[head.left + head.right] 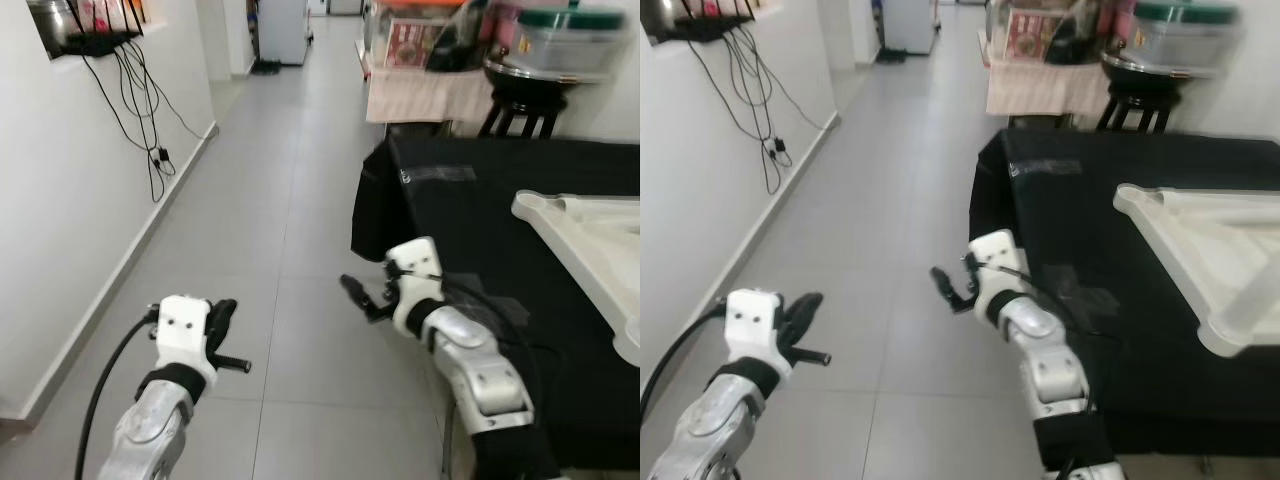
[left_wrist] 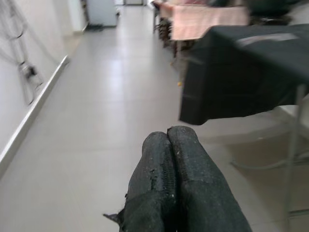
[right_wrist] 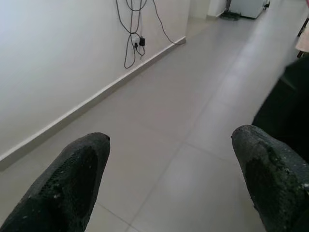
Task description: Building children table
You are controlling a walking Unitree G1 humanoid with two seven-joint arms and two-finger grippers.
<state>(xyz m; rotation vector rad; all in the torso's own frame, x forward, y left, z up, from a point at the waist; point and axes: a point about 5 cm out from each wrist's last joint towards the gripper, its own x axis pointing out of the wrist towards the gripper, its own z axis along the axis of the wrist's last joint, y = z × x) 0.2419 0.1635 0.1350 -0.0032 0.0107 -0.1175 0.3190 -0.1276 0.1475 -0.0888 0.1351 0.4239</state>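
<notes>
A white plastic children's table top [image 1: 598,243] lies upside down on the black-covered table [image 1: 470,200] at my right, partly cut off by the frame edge. My right gripper [image 1: 362,298] hovers over the floor just off that table's near left corner, fingers spread wide with nothing between them; the right wrist view shows both fingertips [image 3: 77,169] apart above bare tiles. My left gripper [image 1: 222,318] is held low at the left over the floor. Its two fingers [image 2: 169,150] are pressed together and hold nothing.
A white wall with dangling black cables [image 1: 140,110] runs along the left. Grey floor tiles [image 1: 270,180] stretch down a corridor. Beyond the black table stand a dark stool [image 1: 520,108] and a cloth-covered table [image 1: 420,95] piled with containers.
</notes>
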